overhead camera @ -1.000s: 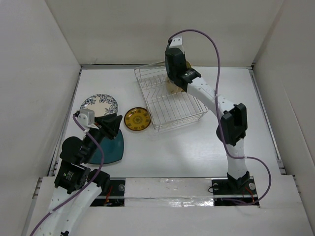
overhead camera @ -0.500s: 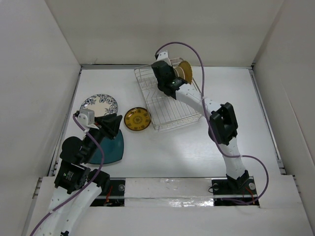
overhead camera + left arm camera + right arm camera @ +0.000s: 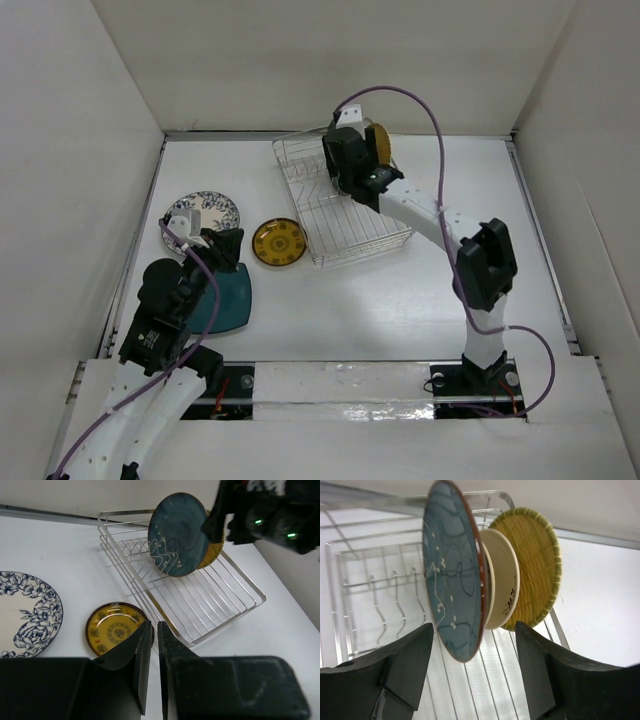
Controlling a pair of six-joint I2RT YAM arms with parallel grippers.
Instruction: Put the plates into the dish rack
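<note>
Two sets of fingers, two different jobs: the right fingers (image 3: 402,672) are spread wide and holding nothing, one on either side of the round teal plate (image 3: 452,575). That plate stands on edge in the dish rack (image 3: 365,580) and looks like it's sitting there on its own. Right behind it, nearly touching, are two cream plates (image 3: 502,580), and behind them the tan grid plate (image 3: 532,565), all upright at the rack's far end. The left fingers (image 3: 142,680) are pinched almost together with nothing between them, well above the worktop (image 3: 350,310) near the squarish dark teal plate (image 3: 230,300). So I'd call it four racked, and the rest of the rack's prongs are bare. Left to go: that dark teal one, the yellow patterned plate (image 3: 277,241) just beside the rack's near corner, and the blue-white floral plate (image 3: 200,212) further left, all lying flat. So roughly halfway by my guess.
</note>
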